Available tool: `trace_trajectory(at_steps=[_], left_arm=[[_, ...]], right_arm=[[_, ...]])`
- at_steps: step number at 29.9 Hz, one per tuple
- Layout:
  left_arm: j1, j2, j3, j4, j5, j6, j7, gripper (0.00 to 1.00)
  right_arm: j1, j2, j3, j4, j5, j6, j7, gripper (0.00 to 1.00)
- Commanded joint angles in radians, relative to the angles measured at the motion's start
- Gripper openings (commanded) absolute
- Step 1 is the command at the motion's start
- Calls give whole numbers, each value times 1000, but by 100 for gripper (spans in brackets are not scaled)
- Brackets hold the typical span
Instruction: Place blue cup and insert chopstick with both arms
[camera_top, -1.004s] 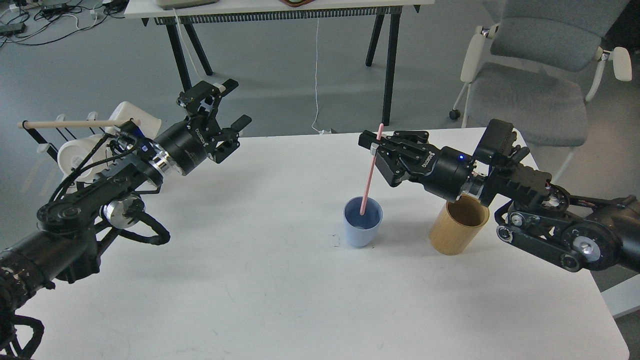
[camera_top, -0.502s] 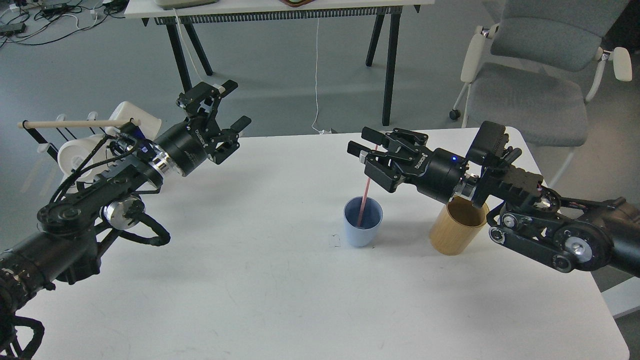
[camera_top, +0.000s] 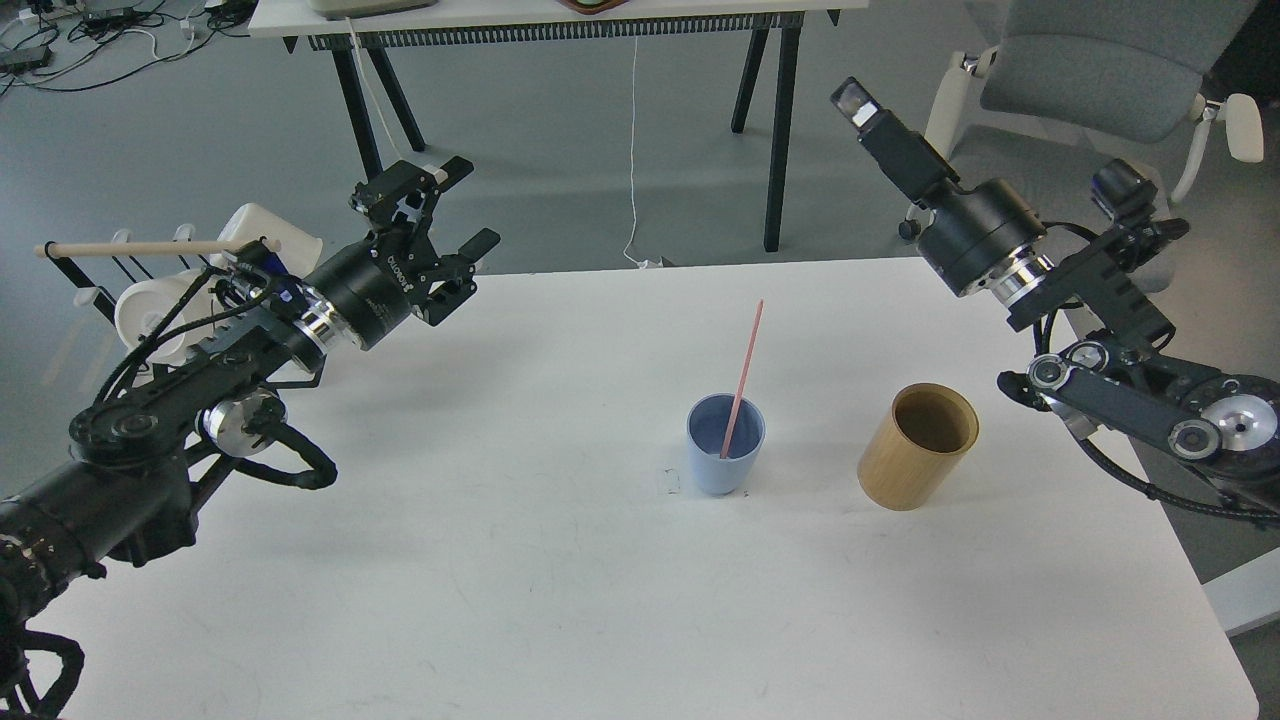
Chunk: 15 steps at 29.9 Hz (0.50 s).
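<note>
White tabletop (camera_top: 560, 600) fills the view, with grey floor, a desk's black legs and a grey chair (camera_top: 1080, 130) behind it. Just right of centre stands the blue cup (camera_top: 725, 445), upright, with the pink chopstick (camera_top: 742, 375) resting inside and leaning toward one o'clock. At three o'clock from the cup, well apart, sits a tan wooden cylinder (camera_top: 918, 447). The left gripper (camera_top: 455, 210), at ten o'clock, has its fingers spread and empty. The right gripper (camera_top: 860, 105), at two o'clock, is seen end-on; whether it is spread I cannot tell.
</note>
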Motion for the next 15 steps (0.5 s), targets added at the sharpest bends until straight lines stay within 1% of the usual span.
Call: trace_trajectory(at_steps=[1,4,6,8,10,15], left_arm=[[1,12,-23,-2,-3,0,0,87],[2,22,-75,-5,-3,0,0,87],[2,38,-101,-5,-3,0,0,87],[5,53,-118,-5,-5,0,0,87],[10,59,-129,-5,-6,0,0,87],[17,58,-129,-5,-6,0,0,87]], right_arm=[[-9,-50,16,0,320,231,0,99],[-42,-63,51,-9,482,447,0,99],[-63,-71,84,-13,529,580,0,99],[-77,-73,119,-26,553,688,0,99],[-91,-67,156,-49,565,737,0,99],[-103,-57,197,-59,571,724,0,99]])
